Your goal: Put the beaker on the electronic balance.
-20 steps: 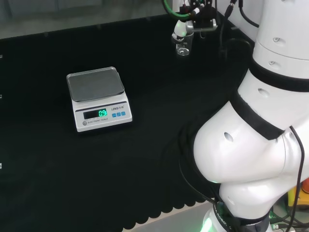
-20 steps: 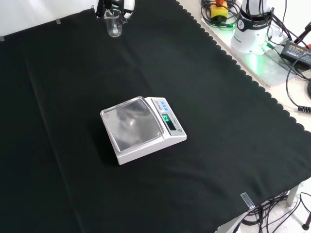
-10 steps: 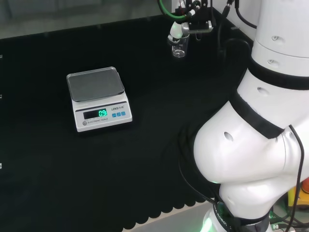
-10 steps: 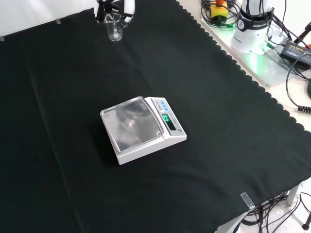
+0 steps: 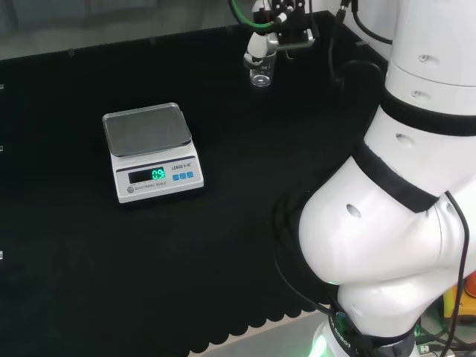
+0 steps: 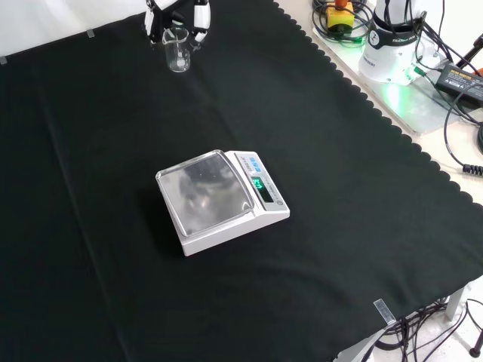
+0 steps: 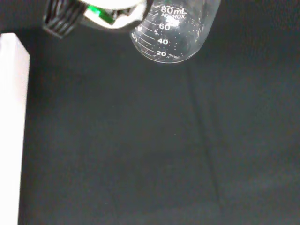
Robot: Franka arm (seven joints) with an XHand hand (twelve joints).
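beaker (image 5: 261,72) pinched in robot hand (image 5: 277,22), carried above worktop (image 6: 339,188) | electronic balance (image 5: 149,151) pan bare, well apart | transfer and placement outstanding

You have a black cloth (image 6: 339,188) with a scalloped edge draped over the tabletop, lying flat. In the front view, past its right edge, black cables (image 6: 460,121) trail over the bare white tabletop (image 6: 430,113); a yellow box with a red button (image 6: 337,16) sits near the top.
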